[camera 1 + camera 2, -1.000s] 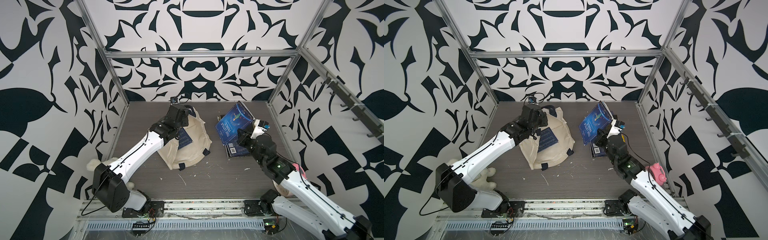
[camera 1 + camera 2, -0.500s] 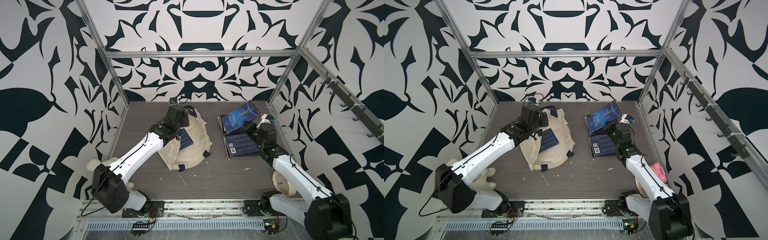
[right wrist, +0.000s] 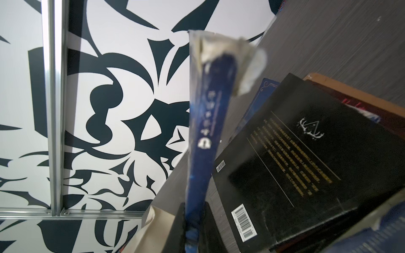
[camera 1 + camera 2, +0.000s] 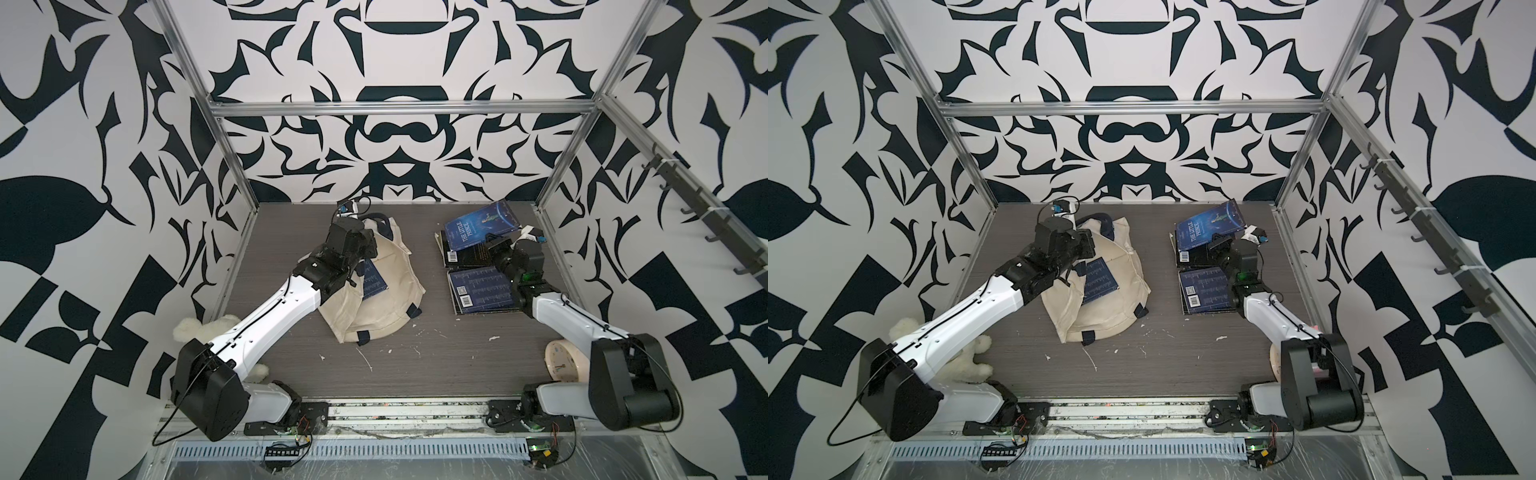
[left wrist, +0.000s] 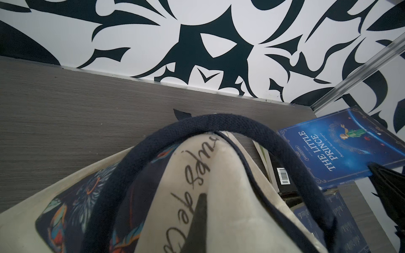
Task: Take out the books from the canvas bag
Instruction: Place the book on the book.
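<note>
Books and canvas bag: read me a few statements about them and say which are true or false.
1. The right pincer grips the blue Little Prince book. True.
2. No book is at the canvas bag. False: a dark blue book shows at the bag, beside the left arm.
3. The held book lies flat. False: it is tilted above a black book.
4. A barcoded blue book lies flat on the table. True.

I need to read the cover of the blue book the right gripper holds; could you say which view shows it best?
The left wrist view: the blue book faces the lens, title legible. Both top views show it small and tilted. The right wrist view shows only its spine, edge-on in the right gripper.
</note>
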Motion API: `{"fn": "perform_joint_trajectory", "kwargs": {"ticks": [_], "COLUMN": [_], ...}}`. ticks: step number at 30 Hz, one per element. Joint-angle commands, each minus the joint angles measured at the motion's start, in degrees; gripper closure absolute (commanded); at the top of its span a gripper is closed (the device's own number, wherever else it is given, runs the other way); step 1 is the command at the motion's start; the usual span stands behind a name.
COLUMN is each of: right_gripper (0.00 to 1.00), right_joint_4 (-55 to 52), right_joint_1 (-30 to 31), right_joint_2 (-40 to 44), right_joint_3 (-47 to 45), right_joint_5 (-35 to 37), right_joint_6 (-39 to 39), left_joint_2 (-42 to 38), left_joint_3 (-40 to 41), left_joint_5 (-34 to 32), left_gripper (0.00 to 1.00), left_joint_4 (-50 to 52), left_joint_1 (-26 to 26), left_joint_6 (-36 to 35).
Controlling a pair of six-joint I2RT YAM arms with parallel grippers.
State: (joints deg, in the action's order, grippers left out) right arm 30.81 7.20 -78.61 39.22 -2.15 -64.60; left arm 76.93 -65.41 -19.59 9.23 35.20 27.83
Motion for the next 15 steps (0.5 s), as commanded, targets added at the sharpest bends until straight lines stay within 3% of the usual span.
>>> {"fn": "perform_joint_trajectory", "kwargs": {"ticks": [1, 5, 15], "right_gripper": [1.00, 1.00, 1.00], "right_joint_4": [10.4, 14.2, -0.4], "right_joint_1": [-0.1, -0.1, -0.2], "right_joint_2": [-2.6, -5.8, -6.5], "right_joint_3": [0.4, -2.6, -2.9], "right_joint_5": [-0.3, 0.2, 3.1], "right_joint_6": [-4.0, -7.6, -8.7], "left_joint_2": [-2.2, -2.1, -1.5], "left_joint_3": [0.4, 0.3, 0.0], "left_joint_5": [1.4, 2.2, 2.6], "left_gripper": [1.00, 1.00, 1.00], "left_joint_4": [-4.5, -4.7, -4.6], "left_joint_1": [-0.2, -0.2, -0.2], "left_joint_6": [-0.5, -0.6, -1.1]}}
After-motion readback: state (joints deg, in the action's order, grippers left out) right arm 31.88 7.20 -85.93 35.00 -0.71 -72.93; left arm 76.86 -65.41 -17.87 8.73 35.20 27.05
